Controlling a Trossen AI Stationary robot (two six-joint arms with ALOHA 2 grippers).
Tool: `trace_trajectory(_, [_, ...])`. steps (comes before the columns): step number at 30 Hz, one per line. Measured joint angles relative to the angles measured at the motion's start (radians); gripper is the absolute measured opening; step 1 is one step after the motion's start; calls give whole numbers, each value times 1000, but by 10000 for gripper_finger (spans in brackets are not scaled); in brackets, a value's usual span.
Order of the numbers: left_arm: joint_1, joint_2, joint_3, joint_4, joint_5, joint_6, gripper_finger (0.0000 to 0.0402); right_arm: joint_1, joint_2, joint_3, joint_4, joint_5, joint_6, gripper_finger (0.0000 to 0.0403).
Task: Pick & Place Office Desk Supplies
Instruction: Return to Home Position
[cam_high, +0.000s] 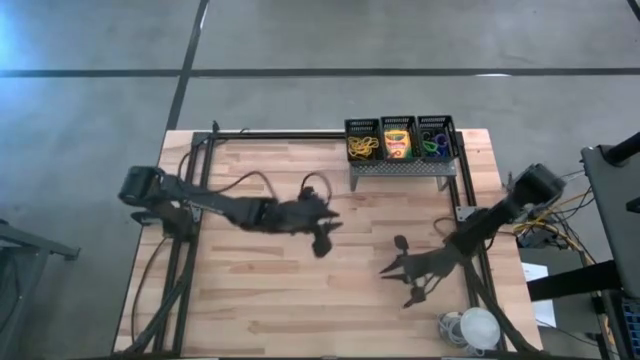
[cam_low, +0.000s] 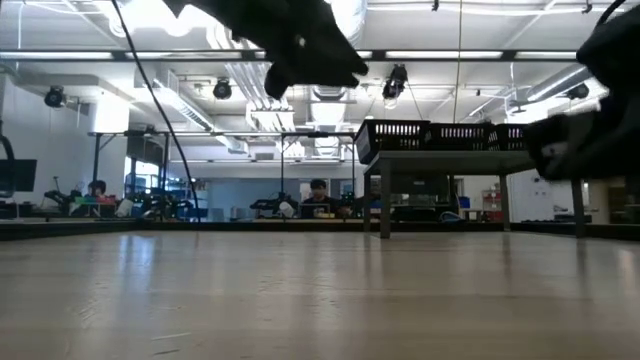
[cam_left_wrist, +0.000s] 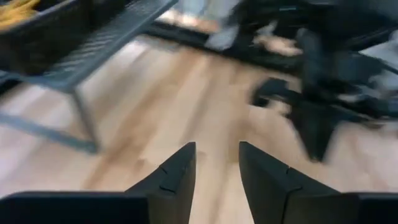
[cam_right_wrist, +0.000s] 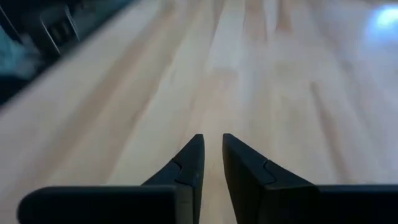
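Three small black mesh bins sit side by side on the grey perforated stand at the table's far edge. The left bin holds yellow rubber bands, the middle bin a yellow-and-green crayon box, and the right bin green, blue and purple rings. My left gripper hovers over the table's middle, open and empty. My right gripper is to the right of it and nearer the near edge. Its fingers are a narrow gap apart with nothing between them.
The stand's legs rise from the wood near my left gripper, and my right arm shows beyond it. A white round object with cables lies at the table's near right corner. Bare wood spreads across the near half.
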Motion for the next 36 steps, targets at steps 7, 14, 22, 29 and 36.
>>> trace_trajectory(7, [-44, -57, -194, 213, -24, -1, 126, -18, -409, -145, -5, 9, -36, 52])
trace_trajectory(14, [-40, -98, -226, 204, -91, -1, 126, -164, -916, -172, -425, -111, -46, 52])
trace_trajectory(22, [-40, -102, -225, 203, -97, -1, 126, -351, -1323, -8, -997, -201, -145, 52])
trace_trajectory(29, [-40, -102, -225, 198, -97, -1, 126, -407, -1504, -64, -913, -403, -211, 52])
trace_trajectory(36, [-38, -102, -225, 202, -100, -2, 126, -497, -1497, -73, -907, -401, -302, 44])
